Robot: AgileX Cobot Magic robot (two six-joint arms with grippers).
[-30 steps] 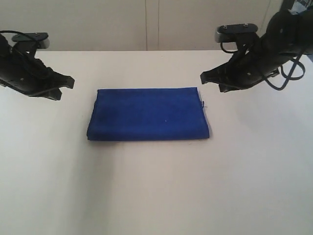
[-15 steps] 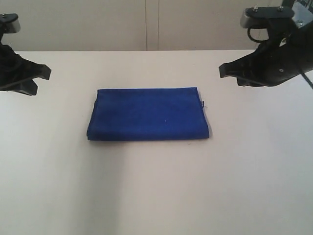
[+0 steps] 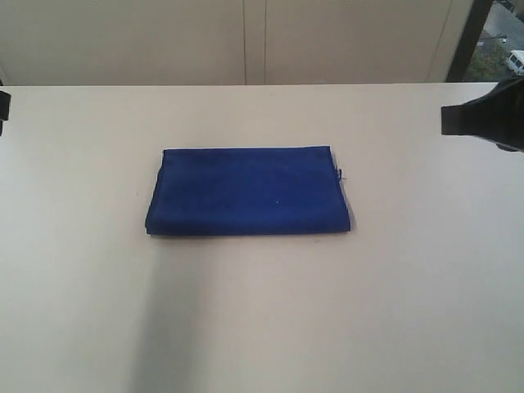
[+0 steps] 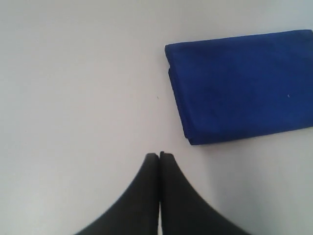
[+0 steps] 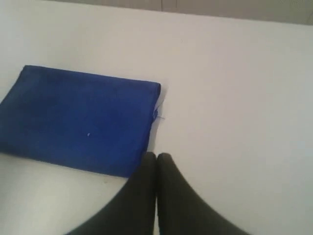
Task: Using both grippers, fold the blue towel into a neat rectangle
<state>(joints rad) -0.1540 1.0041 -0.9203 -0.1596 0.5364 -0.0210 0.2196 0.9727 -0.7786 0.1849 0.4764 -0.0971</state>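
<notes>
The blue towel (image 3: 248, 191) lies folded as a flat rectangle in the middle of the white table (image 3: 262, 311), with a small loose thread at its right edge. It also shows in the left wrist view as the blue towel (image 4: 244, 85) and in the right wrist view as the blue towel (image 5: 78, 120). My left gripper (image 4: 159, 155) is shut and empty, well off the towel's left side; only a sliver of that arm shows at the exterior view's left edge. My right gripper (image 5: 156, 156) is shut and empty; its black tip (image 3: 483, 120) pokes in at the far right, clear of the towel.
A pale wall (image 3: 246, 41) runs behind the table's far edge. A dark window frame (image 3: 463, 41) stands at the back right. A faint shadow falls on the tabletop in front of the towel's left end.
Both arms have drawn back outward and upward, away from the towel, almost out of the exterior view. The towel has not moved.
</notes>
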